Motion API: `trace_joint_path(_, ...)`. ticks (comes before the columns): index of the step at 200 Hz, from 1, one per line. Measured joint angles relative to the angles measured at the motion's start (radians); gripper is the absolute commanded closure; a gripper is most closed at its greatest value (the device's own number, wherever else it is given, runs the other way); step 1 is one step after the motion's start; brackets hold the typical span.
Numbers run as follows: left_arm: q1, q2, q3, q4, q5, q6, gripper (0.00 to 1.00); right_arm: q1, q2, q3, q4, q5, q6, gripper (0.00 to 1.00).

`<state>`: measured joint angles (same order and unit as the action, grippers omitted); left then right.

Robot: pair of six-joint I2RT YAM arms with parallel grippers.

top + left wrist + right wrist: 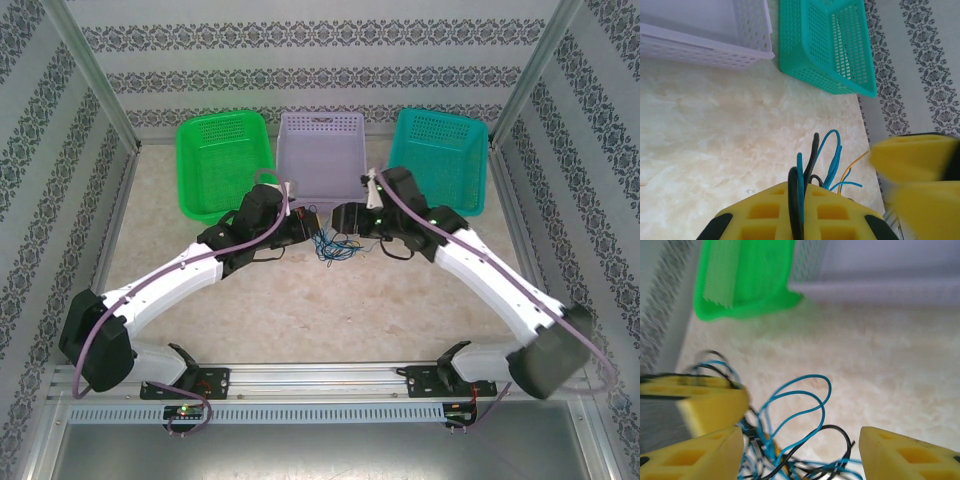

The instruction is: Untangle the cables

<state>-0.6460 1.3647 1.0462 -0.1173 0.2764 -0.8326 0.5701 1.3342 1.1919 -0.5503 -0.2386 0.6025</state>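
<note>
Overhead: three baskets counted along tabletop (300,320) far edge: green basket (222,160), lavender basket (320,155), teal basket (440,155). One tangle of cables (333,246) seen mid-tabletop, just before lavender basket.
Left wrist: left gripper (800,192) seen clamped on black and blue strands; tan strand seen loose beside.
Right wrist: right gripper (800,455) seen spread wide, nothing held. Curly blue and black loops seen lying between its fingers, strand detail not resolved overhead.
</note>
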Motion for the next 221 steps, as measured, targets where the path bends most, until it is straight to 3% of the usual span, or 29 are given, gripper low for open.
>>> trace_joint_path(42,0.0,0.003,0.005,0.0,0.023,0.004,1.0,-0.003,0.068,-0.007,0.035,-0.087,0.095,0.38)
trace_joint_path(50,0.002,0.003,0.005,0.0,0.021,0.004,1.0,-0.004,0.072,-0.018,0.056,-0.107,0.12,0.46)
trace_joint_path(76,0.005,0.0,0.005,-0.003,0.0,0.003,1.0,-0.013,0.095,-0.067,0.123,-0.163,0.2,0.88)
trace_joint_path(102,0.021,-0.035,0.005,-0.004,-0.025,-0.006,1.0,-0.068,0.077,-0.176,0.147,-0.2,0.266,1.0)
trace_joint_path(147,0.127,-0.169,-0.011,-0.008,-0.102,-0.04,1.0,-0.241,-0.076,-0.338,0.098,-0.202,0.317,1.0)
trace_joint_path(195,0.174,-0.22,-0.04,-0.022,-0.132,-0.066,1.0,-0.294,-0.156,-0.378,0.06,-0.186,0.339,1.0)
trace_joint_path(221,0.175,-0.217,-0.03,-0.145,-0.178,-0.066,1.0,-0.31,-0.155,-0.342,-0.019,-0.139,0.314,1.0)
